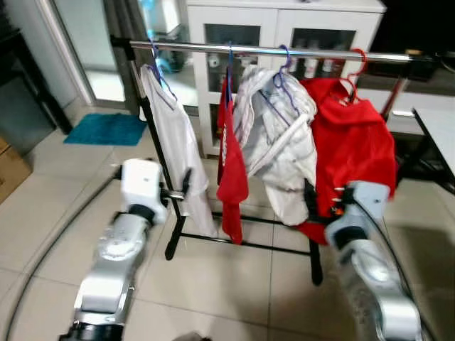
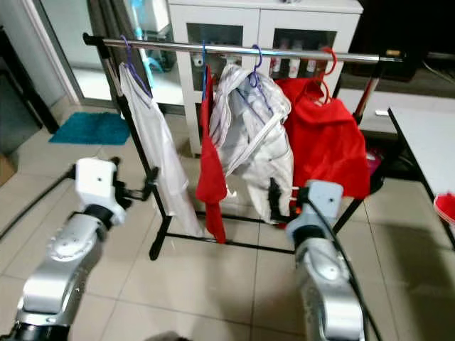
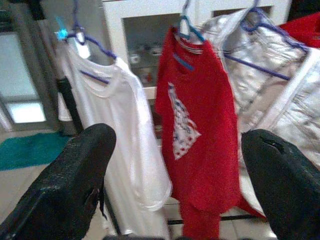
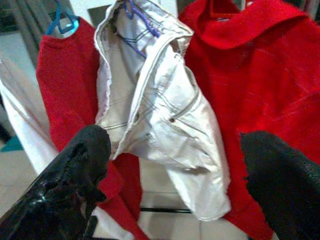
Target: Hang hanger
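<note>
Crosswise, the rail (image 1: 284, 51) carries four hangers; both end effectors (image 3: 180, 170) (image 4: 175, 165) gape empty.

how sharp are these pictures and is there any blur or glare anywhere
Left eye view: rack rail and clothes fairly sharp, both forearms soft, daylight washing out the doorway. Left wrist view: hazy, the left tool a dark blur. Right wrist view: white trousers crisp, the right tool out of focus.

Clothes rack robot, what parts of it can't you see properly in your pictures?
- Rack: its lower back bars, hidden by the hanging clothes in the eye views.
- Red hoodie: its hanger's shoulders, covered by the cloth.
- Cabinet shelves: contents too small and blurred behind the glass.
</note>
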Robot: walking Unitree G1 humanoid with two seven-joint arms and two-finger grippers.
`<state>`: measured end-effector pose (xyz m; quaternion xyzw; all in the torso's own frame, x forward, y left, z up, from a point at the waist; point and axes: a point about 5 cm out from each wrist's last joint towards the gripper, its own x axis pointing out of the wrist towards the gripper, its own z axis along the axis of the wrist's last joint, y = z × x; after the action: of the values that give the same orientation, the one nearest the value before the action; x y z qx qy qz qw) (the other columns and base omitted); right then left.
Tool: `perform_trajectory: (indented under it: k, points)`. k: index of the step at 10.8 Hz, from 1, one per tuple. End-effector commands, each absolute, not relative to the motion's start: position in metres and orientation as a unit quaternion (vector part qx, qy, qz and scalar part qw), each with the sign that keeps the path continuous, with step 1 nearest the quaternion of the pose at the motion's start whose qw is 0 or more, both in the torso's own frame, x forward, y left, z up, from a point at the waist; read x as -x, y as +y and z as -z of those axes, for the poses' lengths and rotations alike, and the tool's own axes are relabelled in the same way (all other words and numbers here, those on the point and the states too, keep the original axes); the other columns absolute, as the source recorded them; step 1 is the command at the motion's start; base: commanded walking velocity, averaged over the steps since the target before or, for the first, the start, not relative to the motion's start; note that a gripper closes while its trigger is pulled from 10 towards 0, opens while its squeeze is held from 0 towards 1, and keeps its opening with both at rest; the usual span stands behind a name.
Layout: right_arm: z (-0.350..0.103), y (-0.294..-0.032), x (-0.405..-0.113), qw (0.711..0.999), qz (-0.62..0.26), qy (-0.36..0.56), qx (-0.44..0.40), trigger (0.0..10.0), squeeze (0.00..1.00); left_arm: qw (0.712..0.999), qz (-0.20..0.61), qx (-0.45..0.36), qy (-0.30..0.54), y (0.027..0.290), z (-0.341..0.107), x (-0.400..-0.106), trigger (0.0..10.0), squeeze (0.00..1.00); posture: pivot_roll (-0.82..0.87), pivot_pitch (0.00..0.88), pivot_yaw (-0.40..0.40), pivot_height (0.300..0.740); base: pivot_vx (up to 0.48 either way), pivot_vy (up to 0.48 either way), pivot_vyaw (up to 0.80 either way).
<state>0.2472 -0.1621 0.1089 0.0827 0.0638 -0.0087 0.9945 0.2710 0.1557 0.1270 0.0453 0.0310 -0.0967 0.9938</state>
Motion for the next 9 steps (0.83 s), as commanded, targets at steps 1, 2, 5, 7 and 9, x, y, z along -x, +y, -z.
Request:
perform_trajectory:
  k: [1, 2, 5, 7, 9]
  points:
    - [-0.112, -0.155, -0.249, 0.994, 0.000, 0.059, -0.091, 10.0, 0.00, 0.994, 0.085, -0.055, 0.032, 0.163, -0.128, -0.273, 10.0, 0.00, -0.07, 0.000, 0.038, 0.740, 0.000, 0.386, 0.00]
    - [-0.112, -0.155, -0.252, 0.993, 0.005, 0.060, -0.102, 10.0, 0.00, 0.995, 0.082, -0.055, 0.032, 0.164, -0.126, -0.273, 10.0, 0.00, -0.06, 0.000, 0.033, 0.740, 0.000, 0.390, 0.00]
    - [-0.111, -0.152, -0.252, 0.989, -0.016, 0.064, -0.129, 10.0, 0.00, 0.993, 0.104, -0.045, 0.030, 0.151, -0.126, -0.264, 10.0, 0.00, -0.02, 0.000, 0.024, 0.740, 0.000, 0.257, 0.00]
    - [-0.117, -0.140, -0.256, 0.989, -0.061, 0.046, -0.125, 10.0, 0.00, 0.995, 0.086, -0.054, 0.018, 0.156, -0.131, -0.261, 10.0, 0.00, 0.00, 0.000, -0.003, 0.740, 0.000, 0.000, 0.31]
    - [-0.120, -0.133, -0.258, 0.988, -0.075, 0.045, -0.130, 10.0, 0.00, 0.994, 0.090, -0.061, 0.017, 0.159, -0.133, -0.260, 10.0, 0.00, -0.01, 0.000, -0.003, 0.740, 0.313, 0.000, 0.80]
